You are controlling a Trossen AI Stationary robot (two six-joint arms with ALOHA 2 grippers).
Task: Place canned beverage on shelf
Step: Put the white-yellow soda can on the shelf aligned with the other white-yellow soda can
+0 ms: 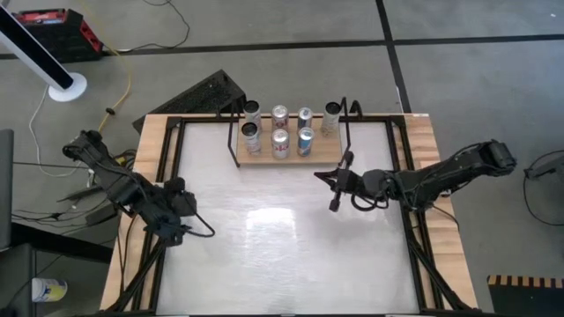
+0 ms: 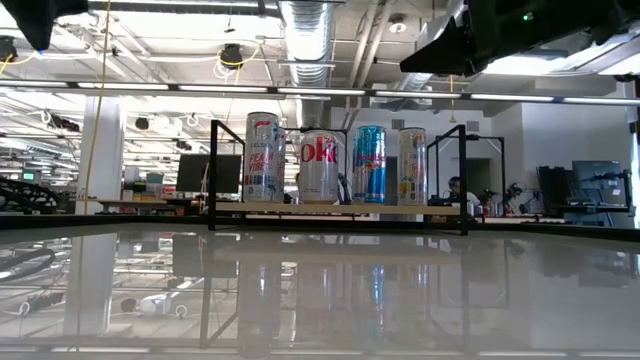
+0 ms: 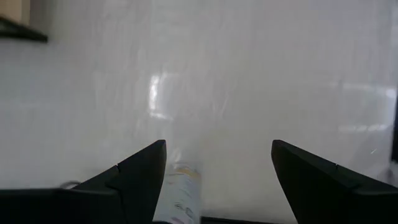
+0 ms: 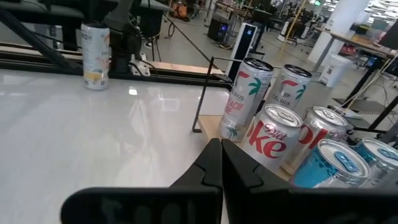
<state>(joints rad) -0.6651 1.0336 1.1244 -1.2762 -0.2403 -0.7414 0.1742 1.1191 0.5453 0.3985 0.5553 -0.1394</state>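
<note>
White desk [image 1: 282, 255] lies between the two arms. By its left edge, roughly midway along, hangs the left gripper [image 3: 217, 146], fingers spread wide and holding nothing. The pale-labelled beverage can [image 4: 94, 55] is right there: the right wrist view shows it standing upright on the desk just below that gripper, and the left wrist view catches it down past the inner side of one finger [image 3: 134, 177], not centred in the gap. From above it is hidden under the left arm.

At the middle of the far edge is the shelf [image 1: 330, 148], a light-wood board in a black wire frame. It already carries seven cans, four in the back row and three in front. The front slot nearest the desk's right edge is bare.

Right of centre, near the shelf's right end, the right gripper [image 4: 221, 163] waits, fingers pressed together and empty.

The left arm is plainly the nearer one to the can. With the can's long axis vertical, I judge the fingers must shift sideways to centre over it, go down around it and then close. After that the carry goes toward the far edge and rightward to the bare slot.
</note>
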